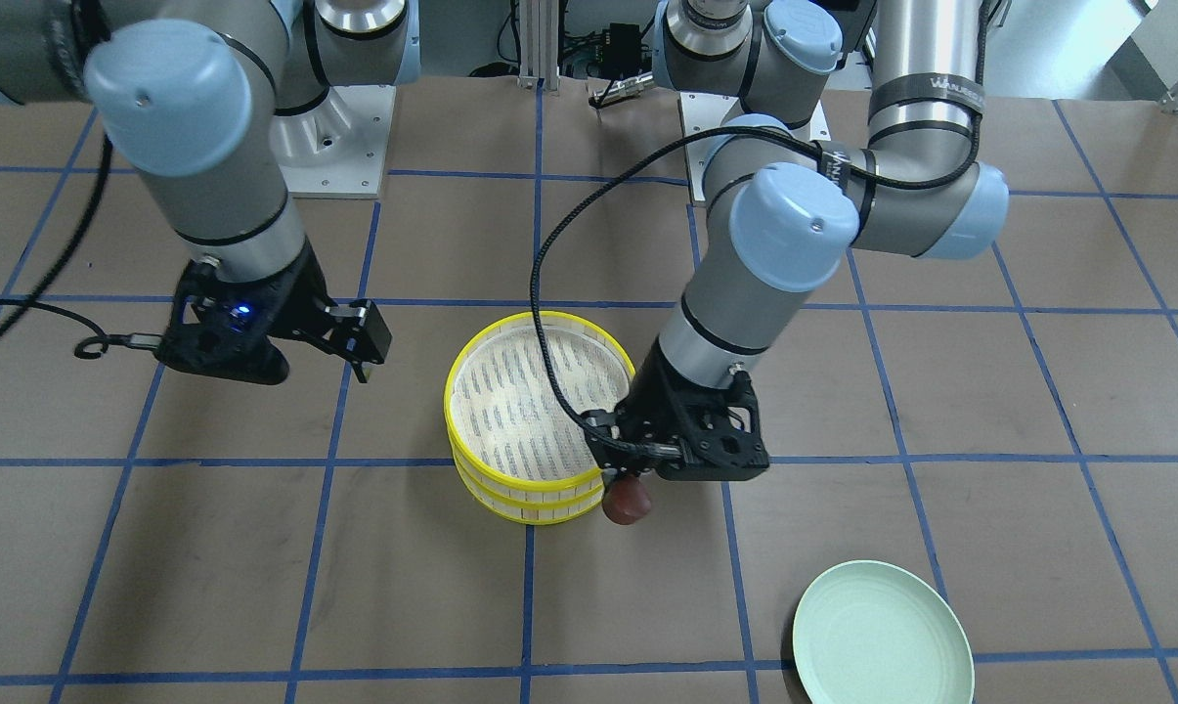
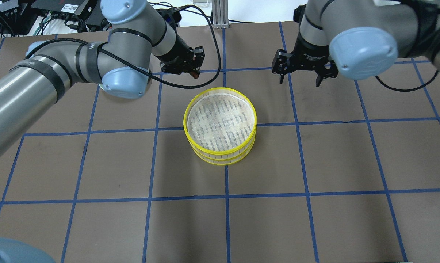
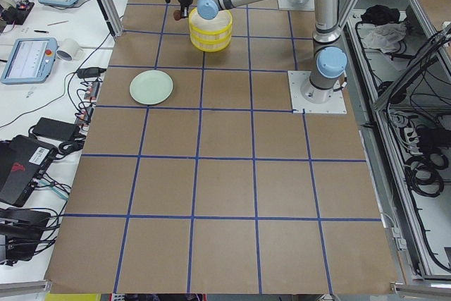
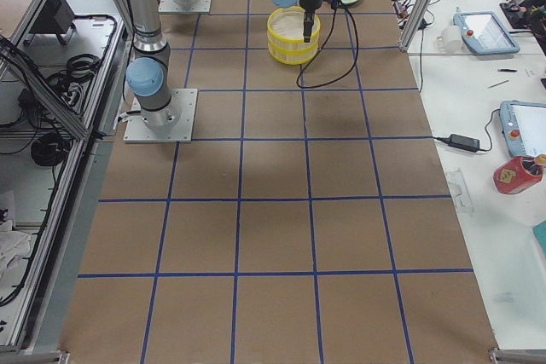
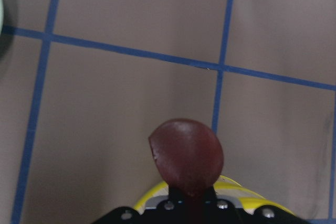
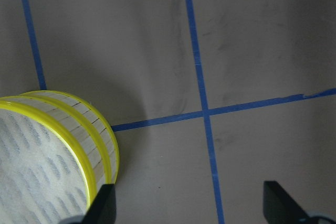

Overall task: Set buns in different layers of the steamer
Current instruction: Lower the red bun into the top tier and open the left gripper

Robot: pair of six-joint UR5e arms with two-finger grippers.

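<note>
The two steamer layers [image 1: 471,430] are stacked at the table's middle, yellow rims aligned; they also show in the overhead view [image 2: 220,155]. The top layer's mesh floor is bare. My left gripper [image 1: 620,481] is shut on the dark reddish-brown bun [image 1: 628,503], holding it above the table just outside the stack's rim on the operators' side. The left wrist view shows this bun [image 5: 186,156] over brown paper with the yellow rim [image 5: 231,187] below it. My right gripper [image 2: 300,81] is open and empty, apart from the stack. The cream-white bun is hidden.
A pale green plate [image 1: 882,636] lies empty near the table's operator-side edge, on my left arm's side. The table is brown paper with a blue tape grid. A black cable [image 1: 549,323] from my left arm loops over the stack.
</note>
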